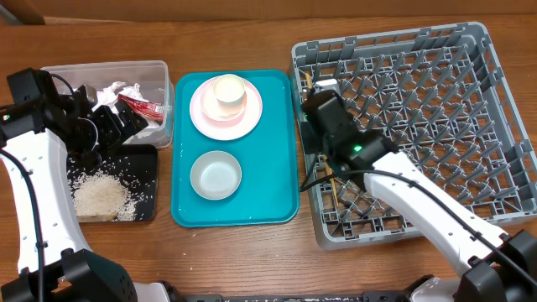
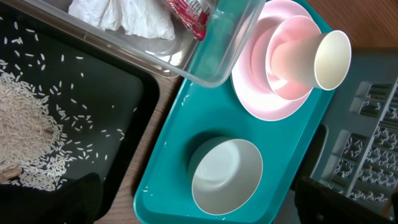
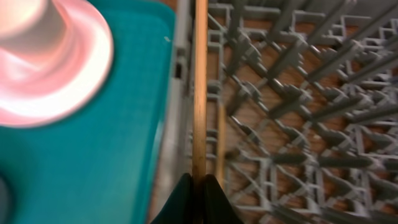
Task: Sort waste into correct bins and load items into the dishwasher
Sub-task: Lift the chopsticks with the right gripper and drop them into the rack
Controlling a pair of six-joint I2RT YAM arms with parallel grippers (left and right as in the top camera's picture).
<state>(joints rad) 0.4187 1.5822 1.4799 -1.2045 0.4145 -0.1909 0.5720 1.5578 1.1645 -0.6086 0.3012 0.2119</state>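
My right gripper [image 3: 199,182] is shut on a wooden chopstick [image 3: 199,87] that runs along the left wall of the grey dishwasher rack [image 1: 436,101]. A second chopstick [image 3: 219,137] lies inside the rack beside it. My left gripper [image 1: 124,126] hangs open and holds nothing, above the edge between the clear tub [image 1: 59,75] and the black tray [image 1: 143,168]. White napkins [image 2: 130,18] and a red sauce packet [image 1: 143,106] lie in the tub. Rice [image 1: 101,197] is heaped on the black tray. The pink plate [image 1: 201,117] carries the pink bowl [image 2: 280,84] with the white cup [image 1: 228,88] in it.
A teal serving tray [image 1: 268,168] between the bins and the rack holds the plate stack at the back and a grey bowl [image 1: 216,174] in front. Loose rice grains [image 2: 68,93] are scattered over the black tray. Wooden table shows all round.
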